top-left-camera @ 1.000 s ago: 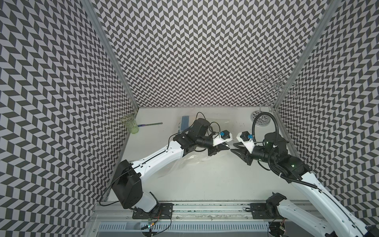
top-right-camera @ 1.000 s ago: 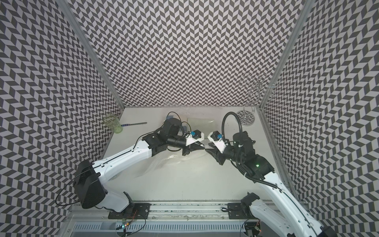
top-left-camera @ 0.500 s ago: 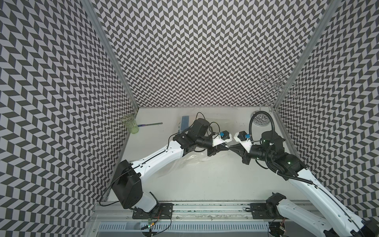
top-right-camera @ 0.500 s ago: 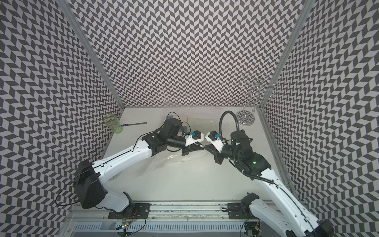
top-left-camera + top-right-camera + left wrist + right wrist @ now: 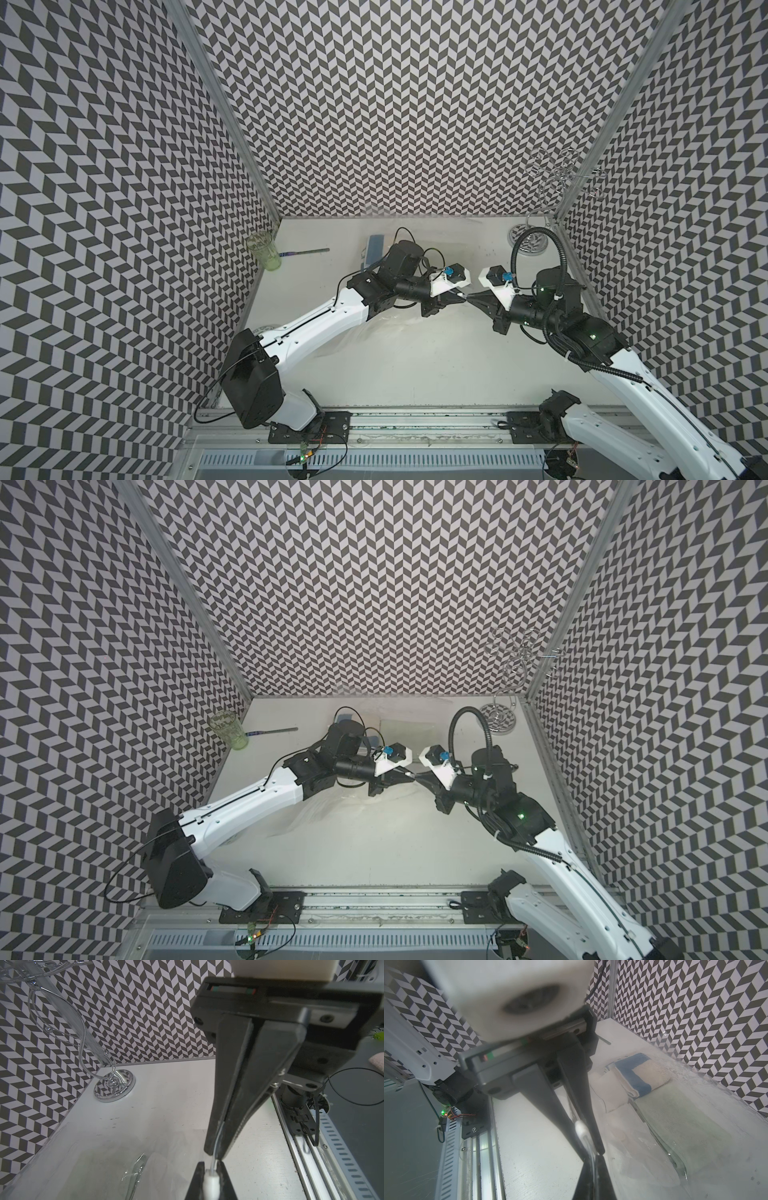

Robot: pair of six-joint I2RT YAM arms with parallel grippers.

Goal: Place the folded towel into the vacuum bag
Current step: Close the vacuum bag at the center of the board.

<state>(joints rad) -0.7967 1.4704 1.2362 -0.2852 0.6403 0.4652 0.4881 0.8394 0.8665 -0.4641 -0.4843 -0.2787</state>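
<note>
Chevron walls enclose a white tabletop, where the clear glossy plastic vacuum bag lies. Tip to tip, the left gripper and right gripper clamp its lifted edge (a small white clip sits in the left's). Cream, blue-striped folded towel lies by the back wall.

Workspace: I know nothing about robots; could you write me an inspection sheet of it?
Surface: white table, lightly scuffed.
Job's things: vacuum bag lying on the table, one edge lifted; folded towel, blue-striped, at the back under plastic, inside or not unclear.
Clutter: green glass, stick beside it, chrome wire stand in the far corner.
Grippers: left gripper and right gripper meet tip to tip, both shut on the bag's edge.
Cables: black ribbed hose arches over the right arm.
Surroundings: chevron walls, metal rail in front.
</note>
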